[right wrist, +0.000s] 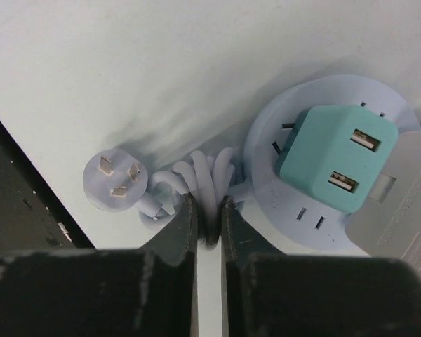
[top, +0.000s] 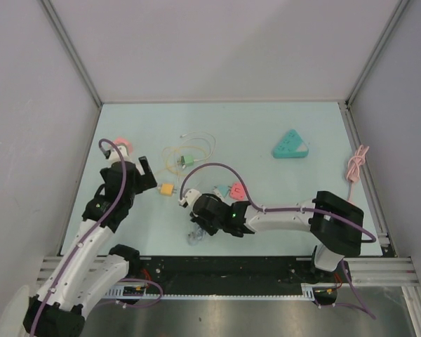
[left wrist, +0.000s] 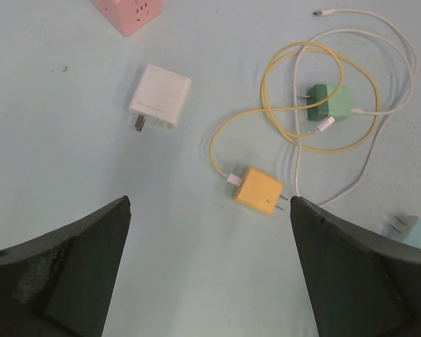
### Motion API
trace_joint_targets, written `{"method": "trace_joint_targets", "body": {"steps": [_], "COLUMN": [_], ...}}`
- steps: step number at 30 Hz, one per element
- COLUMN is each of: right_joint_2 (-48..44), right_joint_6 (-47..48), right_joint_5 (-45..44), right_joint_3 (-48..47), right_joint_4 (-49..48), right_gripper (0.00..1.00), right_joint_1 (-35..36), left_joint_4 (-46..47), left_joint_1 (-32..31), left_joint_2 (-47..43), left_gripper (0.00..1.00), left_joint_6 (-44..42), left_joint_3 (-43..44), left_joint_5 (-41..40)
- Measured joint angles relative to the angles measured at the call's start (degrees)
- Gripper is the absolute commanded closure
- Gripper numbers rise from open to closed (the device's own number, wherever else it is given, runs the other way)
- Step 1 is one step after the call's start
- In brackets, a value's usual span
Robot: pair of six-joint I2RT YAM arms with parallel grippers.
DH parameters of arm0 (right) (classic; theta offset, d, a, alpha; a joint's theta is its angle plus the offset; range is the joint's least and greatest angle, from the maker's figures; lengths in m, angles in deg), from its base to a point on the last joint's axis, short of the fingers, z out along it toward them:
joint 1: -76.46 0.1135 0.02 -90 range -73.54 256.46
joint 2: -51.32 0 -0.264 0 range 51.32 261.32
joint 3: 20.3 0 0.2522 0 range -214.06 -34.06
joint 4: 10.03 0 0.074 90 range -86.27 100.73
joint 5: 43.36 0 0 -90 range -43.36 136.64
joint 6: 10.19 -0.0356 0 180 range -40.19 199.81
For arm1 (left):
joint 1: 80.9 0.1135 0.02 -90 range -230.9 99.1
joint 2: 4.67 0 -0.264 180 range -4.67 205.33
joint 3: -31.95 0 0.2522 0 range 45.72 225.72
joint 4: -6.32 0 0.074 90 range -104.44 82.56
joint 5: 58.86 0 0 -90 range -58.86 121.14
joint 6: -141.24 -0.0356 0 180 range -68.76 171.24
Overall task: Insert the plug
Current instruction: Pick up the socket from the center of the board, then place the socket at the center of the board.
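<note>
**Inspector A:** Status of the insertion?

**Inspector B:** Not done. The three-pin plug (right wrist: 116,181) lies loose on the table, pins bare and facing the camera, in no outlet. I take it for the task's plug because the right gripper (right wrist: 209,210) is on its cord, though the task does not say which plug is meant.

**A:** State of the hands?

**B:** The right gripper is pressed together on one loop of the coiled pale-blue cord (right wrist: 205,172). The left gripper (left wrist: 210,203) is spread wide and holds nothing. A yellow charger (left wrist: 256,189) lies on the table beyond its fingers.

**A:** Where is the plug relative to the working hand?

**B:** In the right wrist view it lies left of centre, just beside the fingertips and up-left of them, not touching. The round socket hub (right wrist: 266,193) lies up-right, with a teal USB charger (right wrist: 337,158) already seated in it.

**A:** What remains?

**B:** In my judgement, nearly everything. The grip is on the cord, not on the plug body. The plug must be taken, turned and pressed into an outlet. One possible outlet is the teal triangular power strip (top: 291,144), upper right in the overhead view and well apart.
</note>
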Motion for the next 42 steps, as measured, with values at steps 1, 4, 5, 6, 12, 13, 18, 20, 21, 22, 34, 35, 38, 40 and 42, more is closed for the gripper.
{"method": "trace_joint_targets", "body": {"steps": [1,4,5,6,12,13,18,20,21,22,34,35,38,40,42], "right_joint_2": [0.00,-0.04,-0.15,-0.48,-8.41,-10.16,-16.83,-17.86,-18.05,-18.08,-3.39,-0.63,8.85,14.58,19.76], "right_joint_6": [0.07,0.79,1.25,1.66,4.13,4.24,6.71,7.52,8.02,8.39,13.77,14.49,16.33,17.11,17.97], "right_joint_5": [-0.09,-0.46,-0.35,-0.11,2.32,2.69,3.82,3.78,3.85,4.13,9.57,9.38,8.37,7.63,6.93], "right_joint_3": [-0.22,-0.94,-1.27,-1.55,-5.03,-6.19,-11.56,-12.70,-13.27,-13.46,-16.22,-17.51,-23.08,-27.21,-31.89], "right_joint_4": [0.48,2.14,3.23,4.46,12.46,13.57,15.45,15.43,15.47,15.43,7.39,6.27,3.17,1.42,0.66], "right_gripper": [1.00,1.00,1.00,1.00,1.00,1.00,1.00,1.00,1.00,1.00,1.00,1.00,1.00,1.00,0.99], "right_joint_1": [0.22,0.83,1.11,1.46,1.88,0.92,-7.74,-12.59,-15.96,-17.90,-44.06,-44.81,-46.47,-47.41,-48.13], "left_joint_4": [0.31,0.96,1.27,1.60,3.02,3.13,3.41,3.41,3.41,3.45,4.22,4.22,4.26,4.26,4.28], "left_joint_1": [1.09,3.45,3.89,4.24,5.22,5.31,5.57,5.68,5.75,5.79,6.95,6.95,7.02,7.08,7.26], "left_joint_2": [-0.02,-0.15,-0.31,-0.55,-2.05,-2.27,-2.86,-2.97,-3.06,-3.10,-3.08,-3.08,-3.10,-3.10,-3.13], "left_gripper": [0.00,0.00,0.00,0.00,0.00,0.00,0.00,0.00,0.00,0.00,0.00,0.00,0.00,0.00,0.00], "left_joint_6": [-0.31,-0.72,-0.85,-0.96,-1.40,-1.42,-1.81,-1.86,-1.86,-1.86,-1.81,-1.81,-1.81,-1.81,-1.81], "left_joint_3": [-0.28,-0.63,-0.63,-0.63,-0.63,-0.63,-0.63,-0.63,-0.63,-0.63,-1.73,-1.73,-1.75,-1.75,-1.79], "left_joint_5": [0.57,2.27,2.82,3.17,4.72,4.87,5.46,5.88,6.03,6.14,9.05,9.16,9.46,9.55,9.60]}}
